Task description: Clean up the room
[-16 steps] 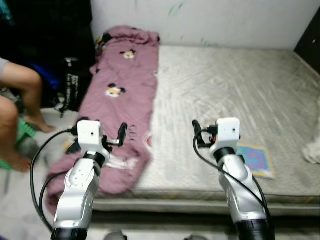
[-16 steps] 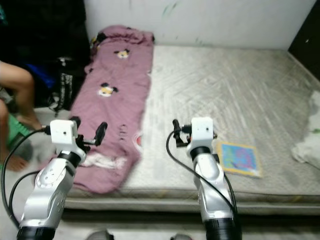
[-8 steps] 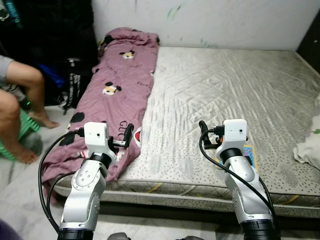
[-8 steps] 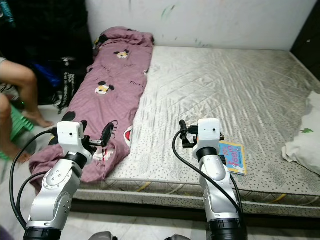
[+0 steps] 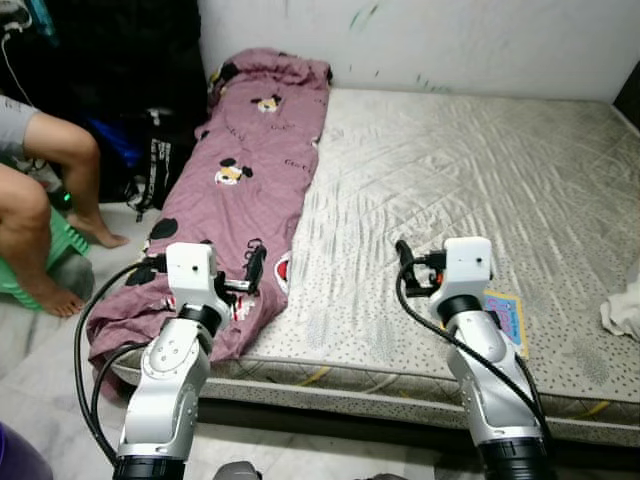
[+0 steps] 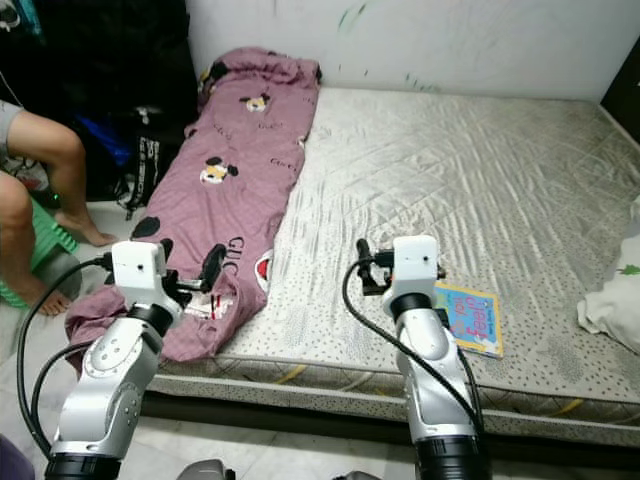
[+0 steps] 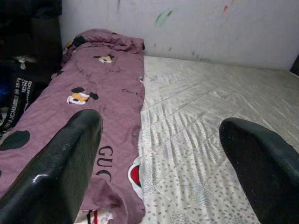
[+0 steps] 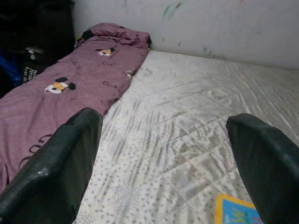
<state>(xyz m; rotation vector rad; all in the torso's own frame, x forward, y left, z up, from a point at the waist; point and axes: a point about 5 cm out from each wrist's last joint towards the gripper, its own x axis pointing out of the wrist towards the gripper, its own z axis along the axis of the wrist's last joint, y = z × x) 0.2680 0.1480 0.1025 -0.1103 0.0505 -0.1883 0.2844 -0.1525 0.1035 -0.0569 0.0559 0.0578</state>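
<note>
- I see the purple blanket lying lengthwise along the left side of the bed, its far end bunched against the white wall and its near end spilling over the mattress edge toward the floor.
- It carries cartoon mouse prints and dark lettering; the near part is crumpled.
- On the near right part of the mattress I see a colourful book lying flat, just beside my right arm.
- At the far right edge of the bed there is a white cloth, well apart from the book.
- My left end effector hangs over the near end of the blanket with its fingers spread wide, holding nothing.
- My right end effector sits above the bare mattress near its front edge, left of the book, fingers also spread apart and empty.
- To the left of the bed a person's bare legs rest by a green stool, feet on the floor.
- Behind them I make out a black bag with white lettering against dark furniture.
</note>
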